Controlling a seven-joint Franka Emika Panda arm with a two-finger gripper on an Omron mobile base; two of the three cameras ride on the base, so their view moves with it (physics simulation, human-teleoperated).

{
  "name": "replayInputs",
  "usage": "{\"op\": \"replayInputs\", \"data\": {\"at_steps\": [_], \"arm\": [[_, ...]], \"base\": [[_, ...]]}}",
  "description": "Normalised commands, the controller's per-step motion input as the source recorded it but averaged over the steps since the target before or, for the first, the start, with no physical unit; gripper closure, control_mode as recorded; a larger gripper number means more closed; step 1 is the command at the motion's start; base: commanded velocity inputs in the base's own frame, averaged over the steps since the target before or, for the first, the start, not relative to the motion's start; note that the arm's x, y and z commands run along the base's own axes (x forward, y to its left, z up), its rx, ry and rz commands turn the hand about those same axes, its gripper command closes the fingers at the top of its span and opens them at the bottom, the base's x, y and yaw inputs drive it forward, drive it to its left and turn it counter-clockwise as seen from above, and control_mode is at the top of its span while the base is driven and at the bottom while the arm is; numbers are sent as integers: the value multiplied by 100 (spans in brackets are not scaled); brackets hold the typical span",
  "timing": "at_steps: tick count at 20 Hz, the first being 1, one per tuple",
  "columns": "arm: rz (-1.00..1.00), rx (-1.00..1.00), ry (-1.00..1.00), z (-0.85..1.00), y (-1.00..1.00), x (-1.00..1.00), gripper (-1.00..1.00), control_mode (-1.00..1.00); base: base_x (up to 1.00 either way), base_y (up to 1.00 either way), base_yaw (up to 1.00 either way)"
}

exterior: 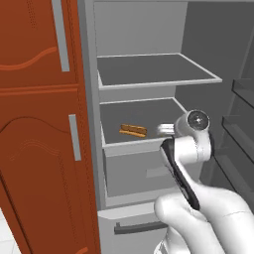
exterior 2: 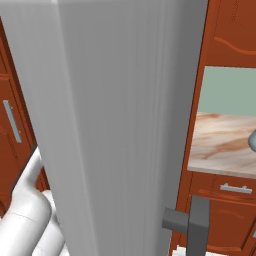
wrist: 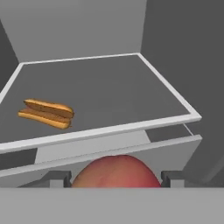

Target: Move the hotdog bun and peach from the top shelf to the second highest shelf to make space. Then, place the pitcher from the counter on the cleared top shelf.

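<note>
The peach point(wrist: 114, 171), round and red-orange, sits between my finger tips in the hand view, and my gripper point(wrist: 116, 178) is shut on it. The gripper hovers just in front of the second highest shelf point(wrist: 109, 87), toward its right side. On that shelf's left part lies the hotdog bun point(wrist: 46, 113) point(exterior: 133, 130). In the left base view my hand point(exterior: 191, 124) reaches toward the shelf's right front, and the top shelf point(exterior: 149, 69) above it is bare. At the right edge of the right base view, a sliver of the pitcher point(exterior 2: 252, 142) stands on the counter point(exterior 2: 220, 147).
The open grey fridge door point(exterior 2: 115, 125) fills most of the right base view. Tall red-brown cupboard doors point(exterior: 34, 124) flank the fridge on the left. A drawer front point(exterior: 139, 168) lies below the second shelf. Door racks point(exterior: 240, 114) stand at the right.
</note>
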Motion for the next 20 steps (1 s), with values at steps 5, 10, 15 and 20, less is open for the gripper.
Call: {"op": "replayInputs", "data": {"at_steps": [5,10,15,20], "arm": [[1,8,0,-26,-14,61,100,-100],[1,3,0,-20,0,72,100,-100],[0,1,0,-19,-1,73,100,-100],[0,3,0,-19,-12,61,100,-100]], "base": [[0,0,0],[0,0,0],[0,0,0],[0,0,0]]}}
